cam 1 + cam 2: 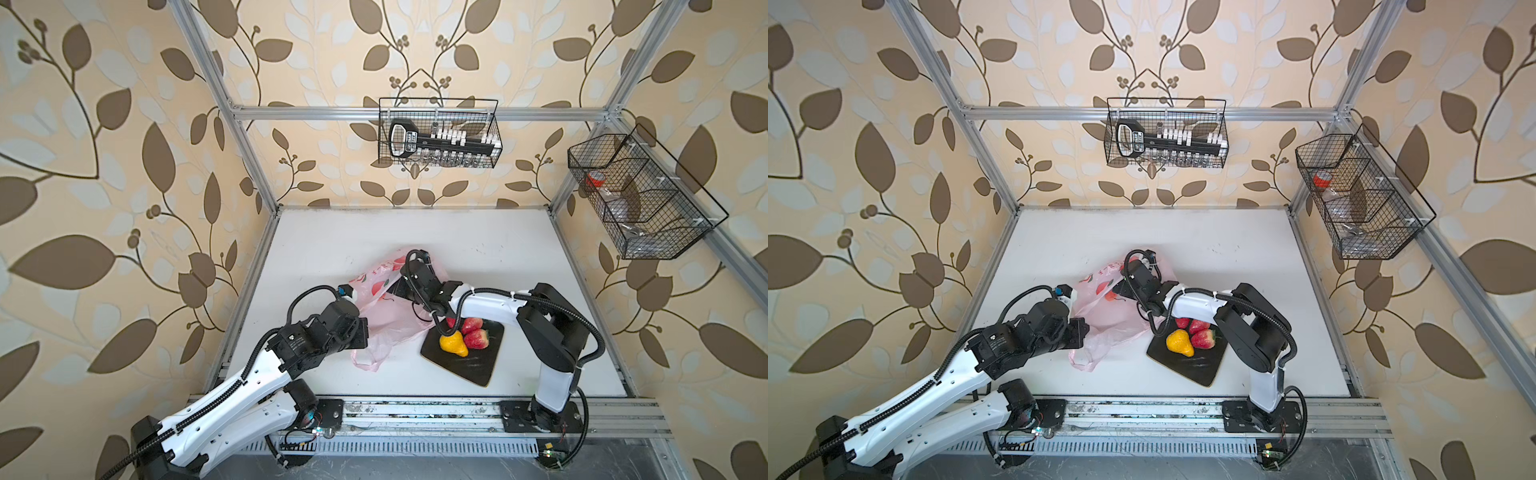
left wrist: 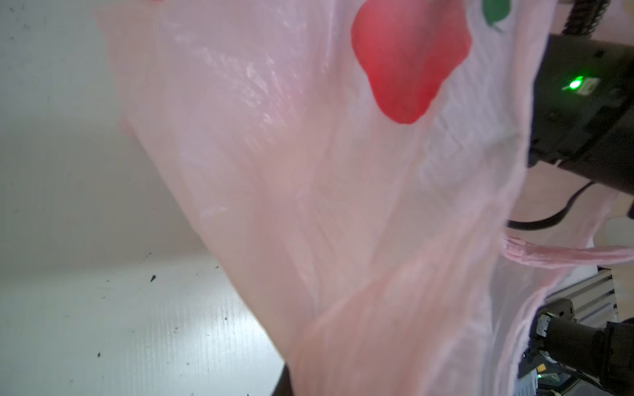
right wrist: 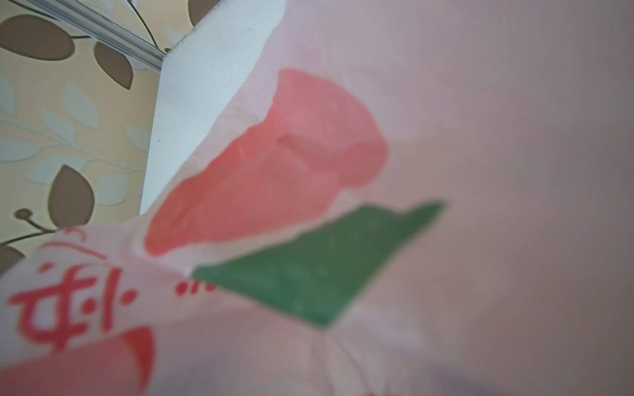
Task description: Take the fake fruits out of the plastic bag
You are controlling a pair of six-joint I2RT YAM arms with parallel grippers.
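White tabletop [image 1: 332,249] inside leaf-papered walls carries, in both top views, the crumpled pale pink plastic bag [image 1: 386,320] just beside a black plate [image 1: 469,368]. On the plate 4 glossy fake fruits [image 1: 474,338], 3 red and 1 yellow, sit partly under the right arm's cable. The left end effector [image 1: 365,329] is closed on the bag's edge. The right end effector [image 1: 397,291] dips into the bag, and I cannot tell its state. The left wrist view shows taut pink film with a red print. The right wrist view shows blurred film with red and green prints, and some of the wall.

The left arm [image 1: 232,388] and right arm [image 1: 488,302] share white shells, black joints and black ribbed cables.
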